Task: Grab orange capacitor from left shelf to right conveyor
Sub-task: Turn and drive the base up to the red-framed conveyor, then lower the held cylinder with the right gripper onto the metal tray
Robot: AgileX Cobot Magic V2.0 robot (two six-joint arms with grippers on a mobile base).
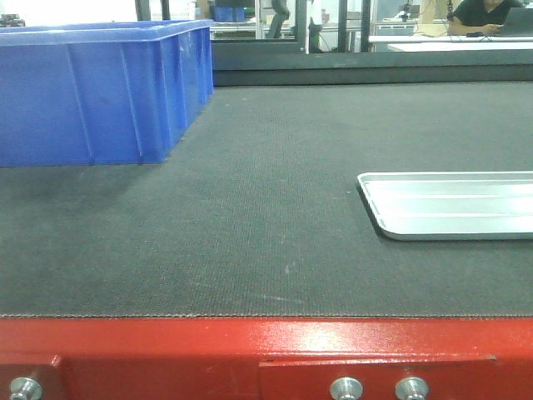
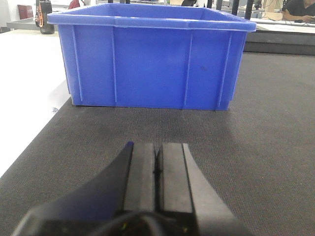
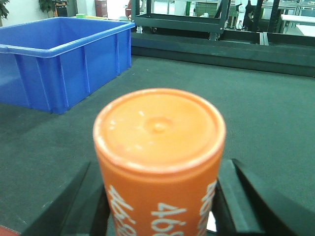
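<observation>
Just one orange capacitor here, and the right gripper is clamped on it, a finger on each side, in front of the right conveyor. The left gripper has its two fingers pressed together with nothing between them, facing the one blue bin sitting on the belt. One silver tray lies on the belt's right side. Three bolts show in the red front edge.

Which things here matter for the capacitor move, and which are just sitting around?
Job:
- capacitor, clamped in the right hand
- conveyor, the drop-off

Lying about:
- blue bin, on the belt
- tray, on the belt
- left hand, shut on nothing
</observation>
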